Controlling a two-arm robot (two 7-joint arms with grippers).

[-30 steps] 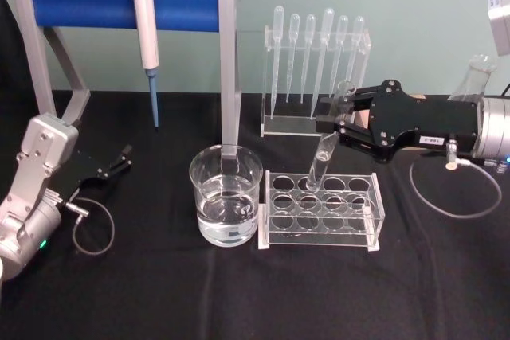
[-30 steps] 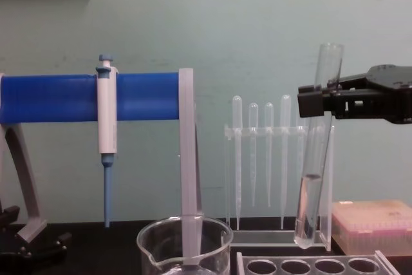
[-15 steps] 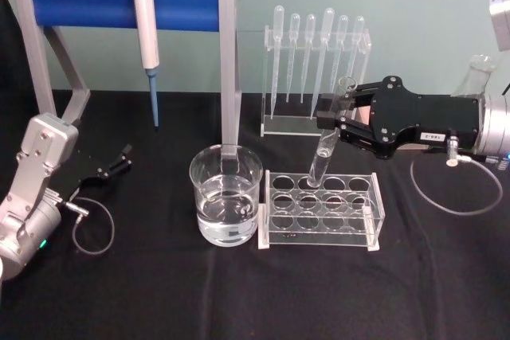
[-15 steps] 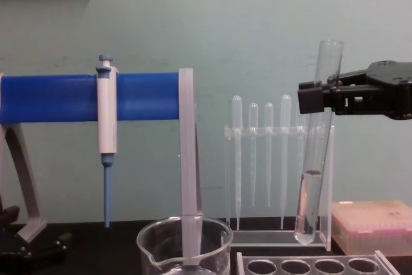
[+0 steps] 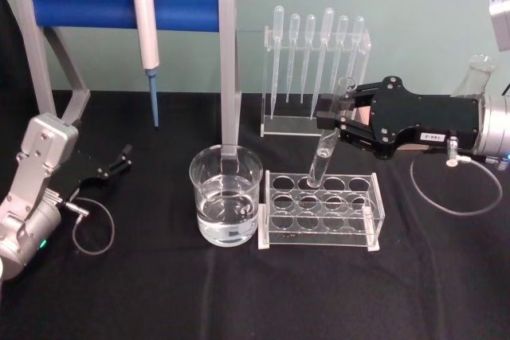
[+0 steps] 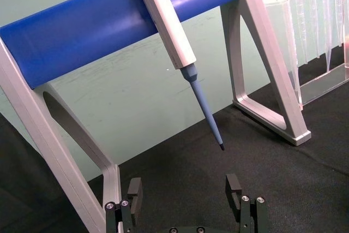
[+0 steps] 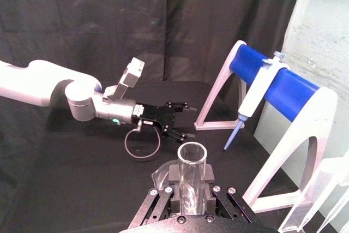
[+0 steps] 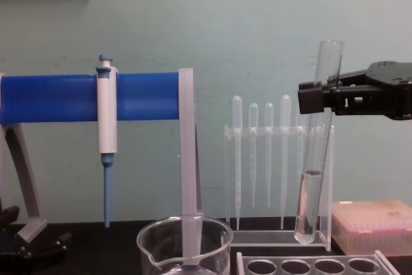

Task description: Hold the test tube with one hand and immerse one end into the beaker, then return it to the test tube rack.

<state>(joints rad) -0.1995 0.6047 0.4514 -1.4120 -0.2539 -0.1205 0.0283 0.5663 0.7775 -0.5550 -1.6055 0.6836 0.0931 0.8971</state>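
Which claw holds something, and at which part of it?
The right claw holds the tube on its upper part, below the rim. The left claw, open, holds nothing.

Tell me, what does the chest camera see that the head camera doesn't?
Chest view, from the side: liquid fills the tube's lower part, its bottom looks just above the rack, and a pink box stands at the right.
Head view, from above: water in the beaker, all the rack's holes, and the open left gripper parked on the table.
Both: the right gripper shut on the tube, the pipettes, and the micropipette on the blue stand.
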